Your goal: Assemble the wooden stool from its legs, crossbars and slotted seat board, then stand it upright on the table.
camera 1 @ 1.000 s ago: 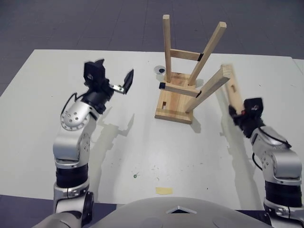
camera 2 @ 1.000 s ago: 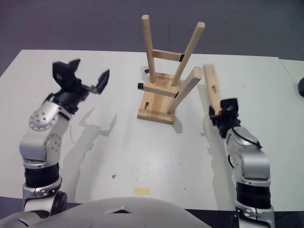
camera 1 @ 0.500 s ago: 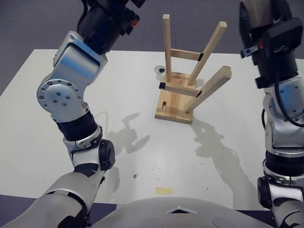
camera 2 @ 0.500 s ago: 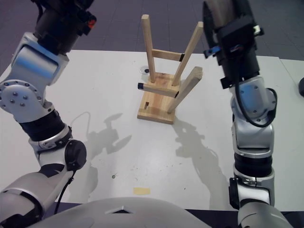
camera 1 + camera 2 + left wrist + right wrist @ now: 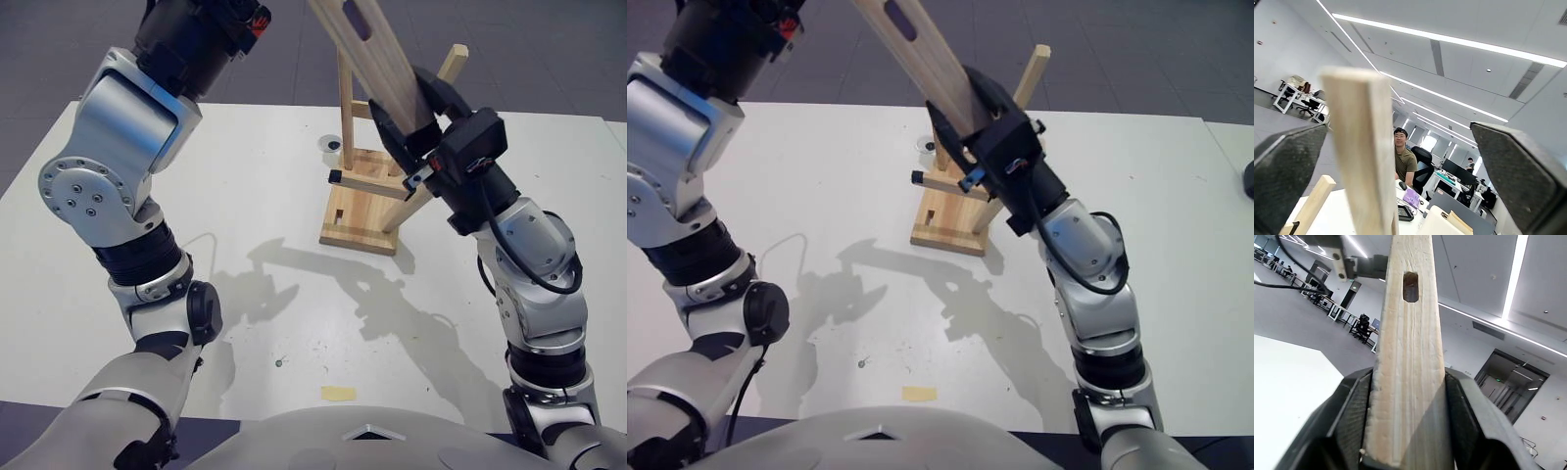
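Though tip off-frame — leg [image 5: 384, 78], right gripper [image 5: 413, 116]

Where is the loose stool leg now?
The loose leg is raised in the right gripper near the upturned stool, its top end between the left gripper's open fingers.

You see a pale, straight-grained wooden leg [image 5: 377, 69] with one dark slot, clamped in the black right end effector [image 5: 411, 113]. The upturned light-tan wooden stool frame [image 5: 358, 220] has black fittings at its crossbars. The white desk [image 5: 265, 176] shows small dark specks and a yellow tape scrap [image 5: 338, 394] near you. The tiled floor [image 5: 59, 49] is dark grey.
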